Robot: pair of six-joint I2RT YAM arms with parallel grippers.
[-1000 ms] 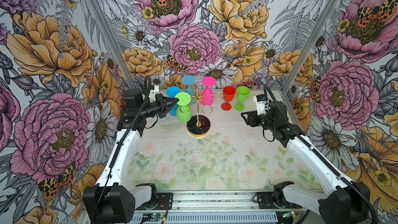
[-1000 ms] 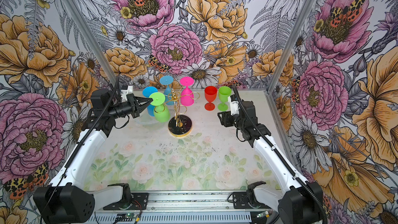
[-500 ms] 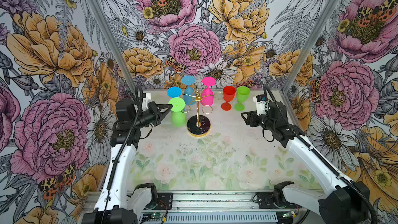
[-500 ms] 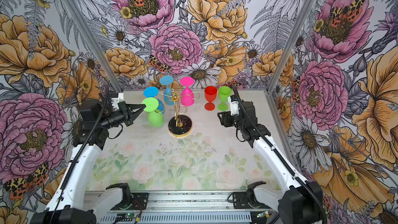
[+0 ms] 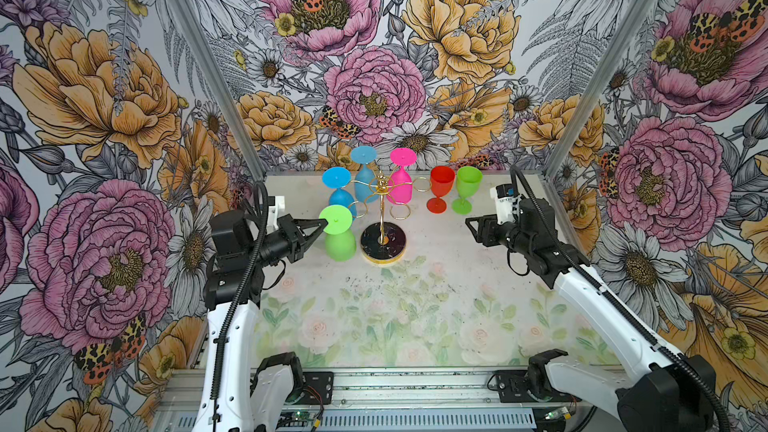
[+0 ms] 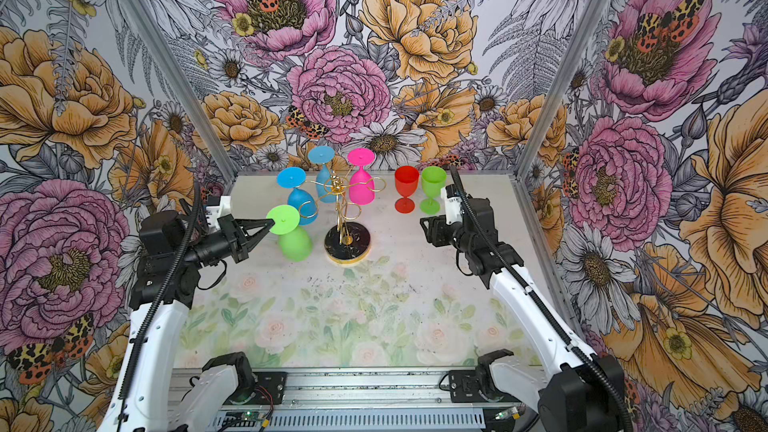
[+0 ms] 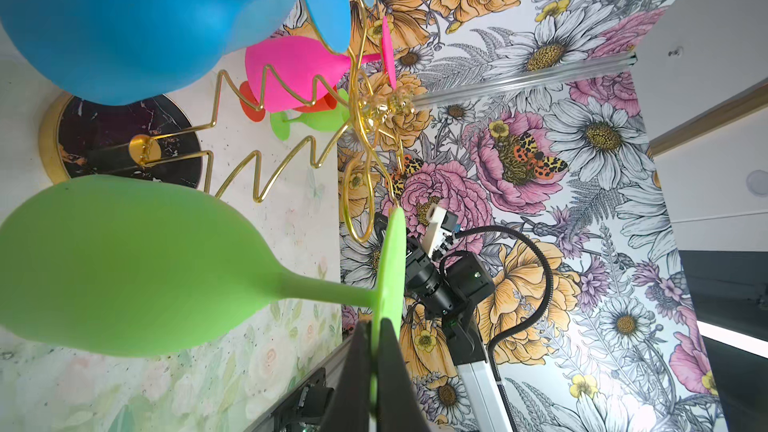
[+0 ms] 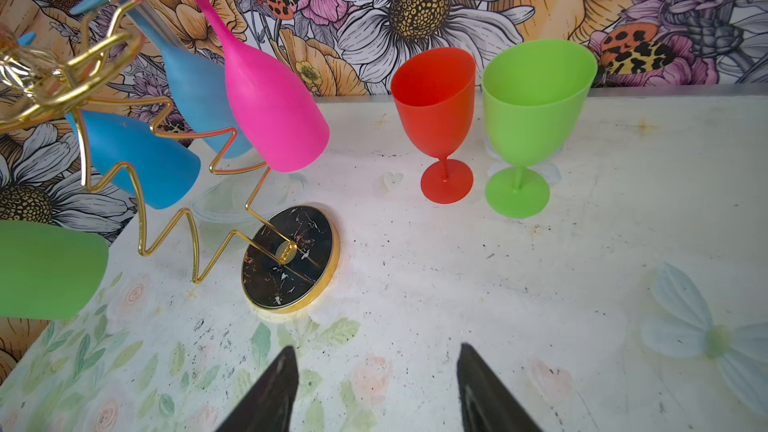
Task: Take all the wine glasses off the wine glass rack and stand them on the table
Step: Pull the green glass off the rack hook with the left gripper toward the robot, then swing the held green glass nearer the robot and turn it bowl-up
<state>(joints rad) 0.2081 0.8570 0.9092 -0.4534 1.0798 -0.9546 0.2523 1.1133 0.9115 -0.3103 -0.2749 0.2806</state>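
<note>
Fingers [image 7: 395, 371] of the left gripper [image 5: 323, 224] are pinching the flat foot of an inverted matte lime-green plastic wine glass [image 5: 340, 245]; the right gripper [image 8: 376, 367] is gaping.

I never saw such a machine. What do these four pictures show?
Two robot arms work at one table. Two pictures look down from above, almost the same; two come from cameras on the wrists. A gold rack holds two blue glasses and a pink glass upside down. A red glass and a green glass stand beside it. The left fingers pinch the foot of a second green glass, upside down, apparently off the rack. The right fingers are open and empty.
</note>
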